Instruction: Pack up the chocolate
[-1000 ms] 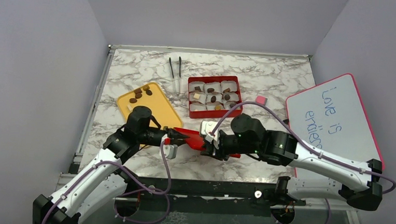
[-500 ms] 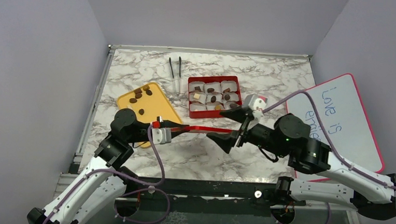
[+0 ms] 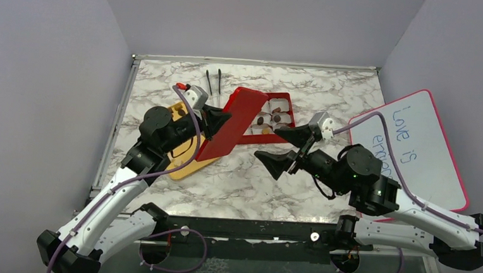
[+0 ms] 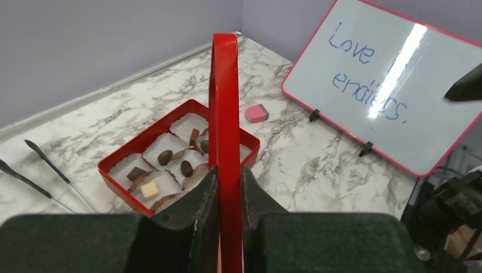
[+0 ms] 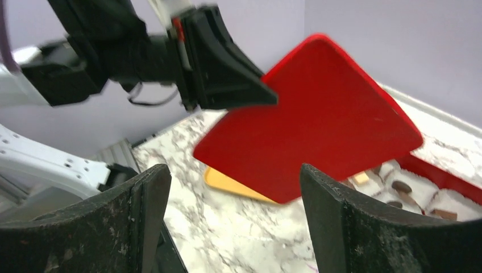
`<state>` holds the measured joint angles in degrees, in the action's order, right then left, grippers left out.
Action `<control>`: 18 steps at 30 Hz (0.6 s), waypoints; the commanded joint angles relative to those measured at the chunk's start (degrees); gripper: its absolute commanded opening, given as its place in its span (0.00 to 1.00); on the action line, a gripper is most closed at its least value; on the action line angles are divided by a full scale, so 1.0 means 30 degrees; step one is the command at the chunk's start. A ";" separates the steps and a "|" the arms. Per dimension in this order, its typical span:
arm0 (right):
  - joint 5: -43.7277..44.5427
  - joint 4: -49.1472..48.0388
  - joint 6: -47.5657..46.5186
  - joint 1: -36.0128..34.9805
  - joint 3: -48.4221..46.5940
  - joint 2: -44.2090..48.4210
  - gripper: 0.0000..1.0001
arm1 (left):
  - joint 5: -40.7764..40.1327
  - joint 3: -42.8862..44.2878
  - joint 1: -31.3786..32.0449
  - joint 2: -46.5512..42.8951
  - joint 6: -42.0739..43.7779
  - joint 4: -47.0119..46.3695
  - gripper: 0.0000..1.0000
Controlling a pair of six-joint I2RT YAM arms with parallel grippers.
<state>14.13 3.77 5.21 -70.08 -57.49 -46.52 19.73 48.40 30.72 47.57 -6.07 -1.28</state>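
Note:
My left gripper is shut on the edge of a flat red lid, holding it tilted up over the left part of the red box. The chocolate lies in white paper cups inside the box: dark rounds, a dark square and a pale cube. My right gripper hangs open above the table just right of the lid, holding nothing. The lid hides much of the box in the top view.
A yellow tray lies under my left arm. Black tweezers rest at the back. A whiteboard stands on the right, with a small pink block near it.
The right gripper let go of the lid and opened wide, drawing back to the right. The left gripper carried the lid up and back, from near the front edge to over the box.

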 commanded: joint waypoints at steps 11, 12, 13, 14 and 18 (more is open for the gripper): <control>0.0423 -0.3112 -0.2134 0.0514 0.2798 -0.1431 0.96 | -0.1378 0.3218 0.0016 0.0981 -0.6421 0.0100 0.00; -0.0549 -0.3063 -0.2692 0.1005 0.2548 -0.1463 0.96 | -0.1044 0.3720 0.0014 0.1061 -0.5988 0.1180 0.00; -0.1561 -0.2753 -0.3018 0.1604 0.2161 -0.1544 0.96 | -0.0673 0.4120 0.0014 0.1071 -0.5531 0.1945 0.00; -0.2673 -0.2462 -0.3249 0.2174 0.1772 -0.1631 0.95 | -0.0267 0.4338 0.0014 0.1002 -0.5097 0.2671 0.00; -0.5950 -0.1313 -0.4042 0.4420 0.0351 -0.2510 0.95 | 0.0145 0.4496 0.0014 0.0298 -0.4240 0.5448 0.00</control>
<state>8.05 -0.30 -2.11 -61.52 -51.40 -52.27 16.75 60.42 30.72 50.83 -21.96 5.76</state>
